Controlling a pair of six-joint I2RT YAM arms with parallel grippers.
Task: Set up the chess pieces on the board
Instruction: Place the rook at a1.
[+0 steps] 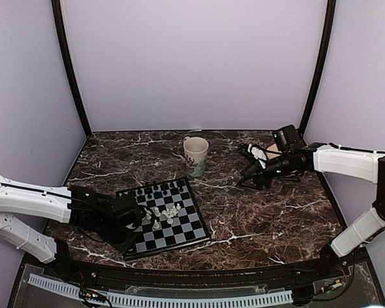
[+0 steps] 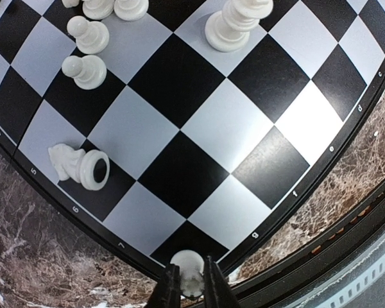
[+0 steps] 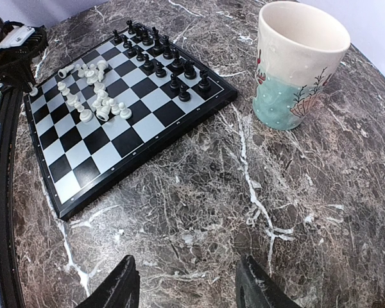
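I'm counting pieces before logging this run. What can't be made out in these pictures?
- Left wrist view: the white piece between the left fingers is half hidden by them and the bottom edge; its kind is unclear.
- Top view: the chess pieces are too small to name; the left arm covers the left edge of the board.
- Right wrist view: the mug hides its inside behind its own wall.

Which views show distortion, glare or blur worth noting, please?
Left wrist view: the board edge bows strongly, a dull sheen on one black square, the white piece in the left gripper clear. Right wrist view: fingers of the right gripper dark, little detail. Top external view: side poles curve.
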